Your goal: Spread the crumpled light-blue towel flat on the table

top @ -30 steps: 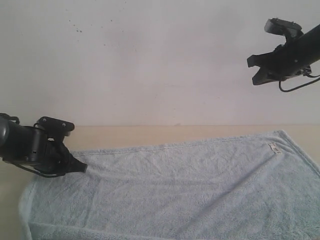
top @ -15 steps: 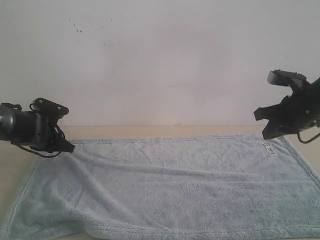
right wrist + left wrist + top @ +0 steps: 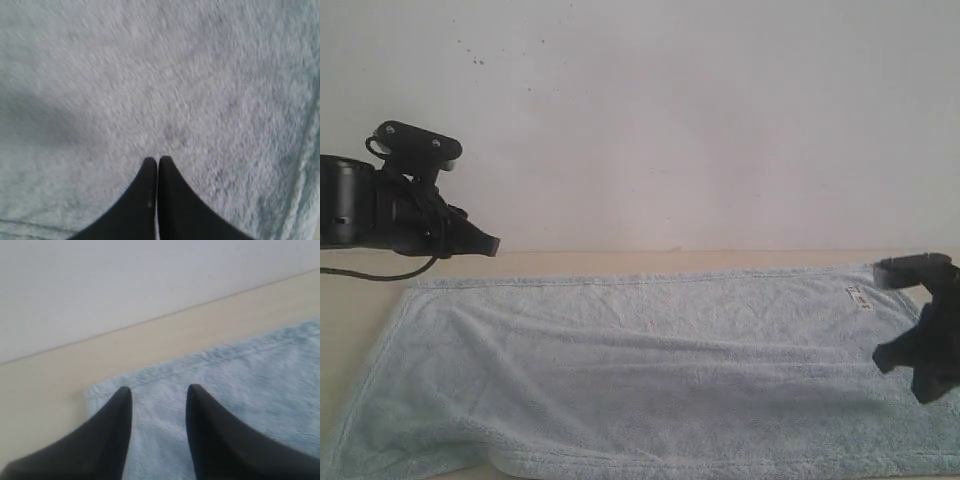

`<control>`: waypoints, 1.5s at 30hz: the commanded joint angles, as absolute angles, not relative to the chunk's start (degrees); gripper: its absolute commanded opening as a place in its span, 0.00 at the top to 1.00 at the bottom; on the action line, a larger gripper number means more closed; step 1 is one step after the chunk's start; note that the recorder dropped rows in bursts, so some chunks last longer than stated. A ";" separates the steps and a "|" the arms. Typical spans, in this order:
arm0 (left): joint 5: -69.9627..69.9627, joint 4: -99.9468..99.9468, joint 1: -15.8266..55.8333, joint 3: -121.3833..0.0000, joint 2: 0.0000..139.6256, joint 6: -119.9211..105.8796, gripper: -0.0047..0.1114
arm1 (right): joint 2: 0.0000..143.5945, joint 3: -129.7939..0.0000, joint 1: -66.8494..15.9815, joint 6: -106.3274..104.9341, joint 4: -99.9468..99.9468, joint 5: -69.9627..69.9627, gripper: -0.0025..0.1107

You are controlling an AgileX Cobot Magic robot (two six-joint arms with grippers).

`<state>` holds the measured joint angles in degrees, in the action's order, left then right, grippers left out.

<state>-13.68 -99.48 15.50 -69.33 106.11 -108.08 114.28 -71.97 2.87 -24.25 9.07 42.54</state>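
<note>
White wall [image 3: 670, 120] backs the table [image 3: 570, 262]; the towel [image 3: 650, 370] lies nearly flat, long axis running arm to arm, its near-left edge rumpled, closest to the left gripper [image 3: 485, 245], which hangs above the towel's far-left corner. Right gripper [image 3: 910, 375] sits low over the towel's near-right part. Left wrist: fingers [image 3: 117, 415] parted, empty, over that corner. Right wrist: fingers [image 3: 150, 175] pressed together, empty, over towel.

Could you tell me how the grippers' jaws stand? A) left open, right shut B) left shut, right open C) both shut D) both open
A: the left gripper shows a clear gap between its tips over the towel corner, while the right gripper has its tips together.
</note>
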 commanded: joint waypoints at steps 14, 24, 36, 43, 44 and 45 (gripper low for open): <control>-10.42 -99.95 20.56 -45.08 88.19 -105.03 0.66 | 110.97 -62.33 7.07 -15.47 -3.39 36.54 0.98; -7.94 -99.95 20.56 -36.61 83.22 -105.03 0.66 | 110.97 -62.33 17.20 -11.94 -7.33 32.29 0.98; -16.78 -99.95 20.56 -30.41 83.26 -102.42 0.66 | 110.97 -62.33 13.49 -24.64 12.50 32.48 0.98; -19.46 -99.95 20.56 -29.91 89.35 -102.13 0.66 | 110.97 -62.33 9.90 -25.48 13.63 31.72 0.98; -18.50 -99.95 20.56 -29.91 90.48 -101.32 0.66 | 110.97 -62.33 9.52 -25.46 13.75 31.72 0.98; -17.99 -99.95 20.56 -29.91 91.53 -100.45 0.66 | 110.97 -62.33 9.37 -25.65 13.88 31.89 0.98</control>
<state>-19.82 -99.48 20.39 -30.26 89.01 -102.59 111.69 -62.63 10.06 -24.81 13.33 32.17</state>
